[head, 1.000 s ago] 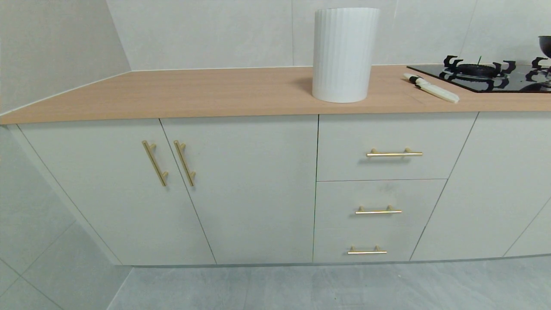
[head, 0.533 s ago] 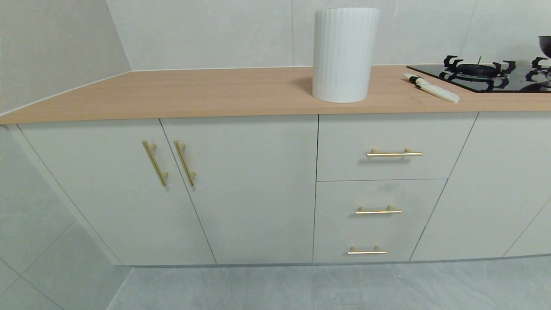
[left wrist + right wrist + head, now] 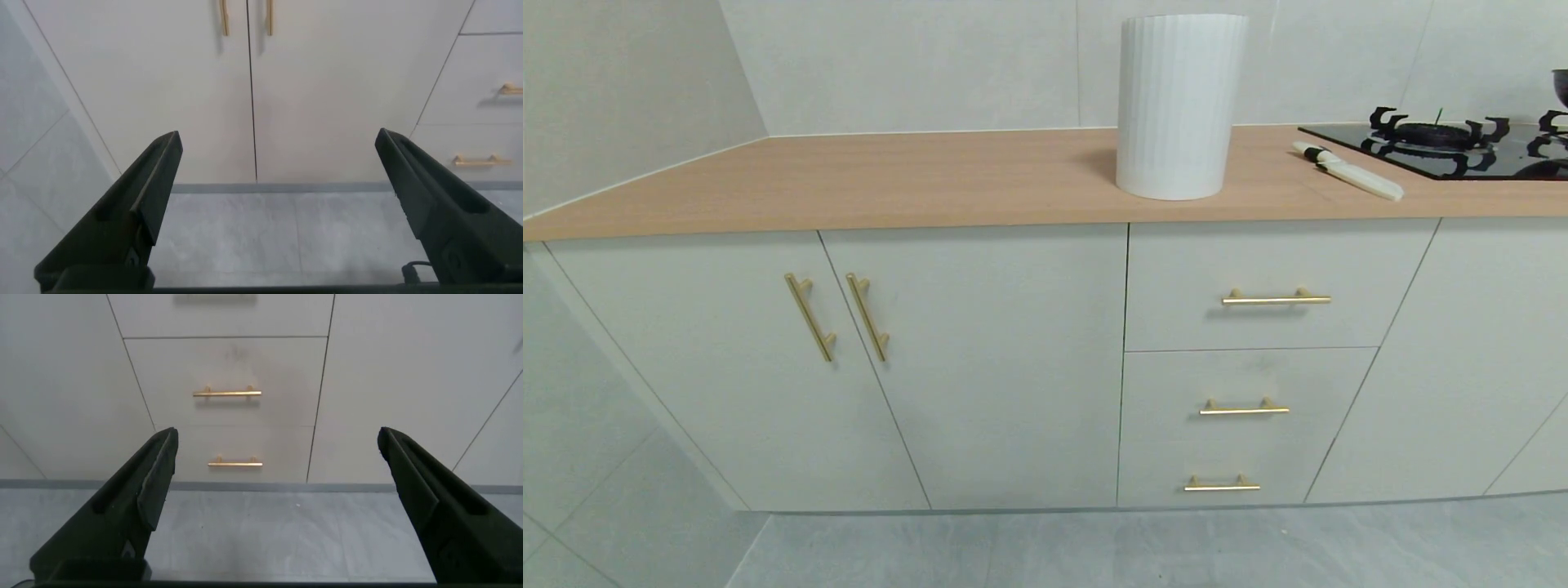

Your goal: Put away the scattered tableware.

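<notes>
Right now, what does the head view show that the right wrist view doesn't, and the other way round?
Head view, not the right wrist view: the light wooden countertop, the tall white ribbed cylindrical container standing on it, the pale knife with a black band lying between that container and the black gas hob, and the double cupboard doors with gold handles.

Right wrist view, not the head view: the right gripper, open with nothing between its fingers.

Both: the white drawer stack with gold bar handles, drawers shut, and the grey tiled floor.
</notes>
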`<state>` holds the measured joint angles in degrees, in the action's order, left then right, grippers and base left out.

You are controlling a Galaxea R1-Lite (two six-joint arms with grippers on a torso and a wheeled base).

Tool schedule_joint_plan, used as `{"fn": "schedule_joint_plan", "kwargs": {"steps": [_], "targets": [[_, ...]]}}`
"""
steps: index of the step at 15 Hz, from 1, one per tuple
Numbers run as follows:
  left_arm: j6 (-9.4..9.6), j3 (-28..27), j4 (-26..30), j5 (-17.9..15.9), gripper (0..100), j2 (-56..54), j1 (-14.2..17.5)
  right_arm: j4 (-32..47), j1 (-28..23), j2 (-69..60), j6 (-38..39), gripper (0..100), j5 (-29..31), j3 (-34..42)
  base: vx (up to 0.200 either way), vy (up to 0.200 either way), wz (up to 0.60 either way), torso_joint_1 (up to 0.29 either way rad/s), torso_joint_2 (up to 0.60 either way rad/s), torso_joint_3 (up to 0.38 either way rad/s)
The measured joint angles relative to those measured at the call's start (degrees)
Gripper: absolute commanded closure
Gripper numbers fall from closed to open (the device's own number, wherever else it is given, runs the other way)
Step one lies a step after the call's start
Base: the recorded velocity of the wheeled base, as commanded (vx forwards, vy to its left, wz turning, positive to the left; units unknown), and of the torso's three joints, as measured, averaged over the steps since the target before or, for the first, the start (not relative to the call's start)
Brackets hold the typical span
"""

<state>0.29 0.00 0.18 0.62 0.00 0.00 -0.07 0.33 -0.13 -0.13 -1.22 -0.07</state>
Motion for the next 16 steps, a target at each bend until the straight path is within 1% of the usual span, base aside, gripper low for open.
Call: {"fn": "schedule_joint_plan", "kwargs": {"steps": [12, 16], "targets": [[-0.02, 0.0, 0.0, 0.0, 0, 0.0, 0.0, 0.0, 0.0, 0.0, 0.0, 0, 0.0, 0.0, 0.2, 0.0, 0.0, 0.003, 0.0, 0.004], [-0.13, 0.0, 0.0, 0.0, 0, 0.0, 0.0, 0.0, 0.0, 0.1, 0.2, 0, 0.0, 0.0, 0.0, 0.0, 0.0, 0.0, 0.0, 0.0]]}}
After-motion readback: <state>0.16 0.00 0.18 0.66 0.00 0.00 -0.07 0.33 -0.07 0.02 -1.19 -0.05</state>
